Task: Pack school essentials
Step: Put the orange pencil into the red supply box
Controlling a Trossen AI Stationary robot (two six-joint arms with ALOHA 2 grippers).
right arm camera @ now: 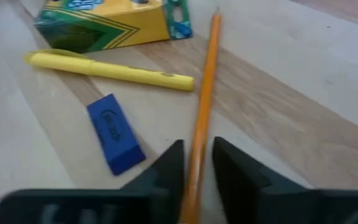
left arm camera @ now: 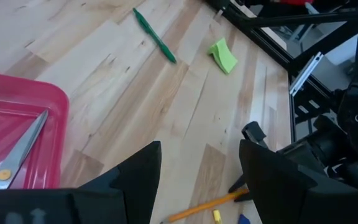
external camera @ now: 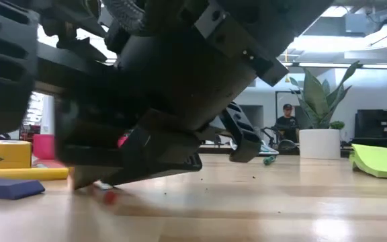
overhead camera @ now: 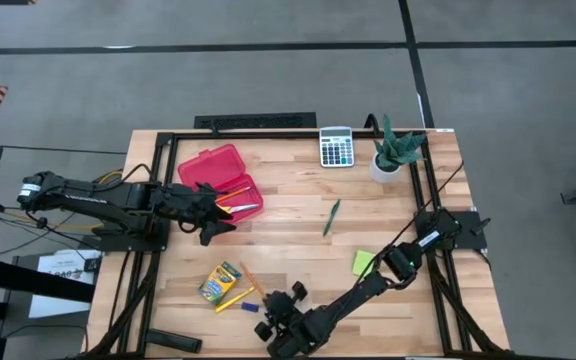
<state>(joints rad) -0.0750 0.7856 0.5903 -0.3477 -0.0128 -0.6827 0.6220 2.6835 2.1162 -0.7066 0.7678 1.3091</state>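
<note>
The desk [overhead camera: 298,250] carries everything, with the red case [overhead camera: 221,180] lying open near its far left corner, scissors [overhead camera: 240,208] and an orange pencil already in it. The left pincer [overhead camera: 218,215] hangs at the case's near edge, its jaws apart and empty. The right pincer [right arm camera: 194,171] is down by the near edge, its fingers drawn narrow around the lower end of an orange pencil [right arm camera: 205,93], apparently pinching it. Beside that lie the crayon box [right arm camera: 104,22], the yellow marker [right arm camera: 107,68] and the blue eraser [right arm camera: 114,134]. The green pen [overhead camera: 331,216] sits mid-desk, and the lime sticky-note pad [overhead camera: 364,262] nearer the right edge.

The grip sits near the pencil's end, so on lifting the pencil may pivot or slip free. A low sweep could also knock the eraser or marker aside.
</note>
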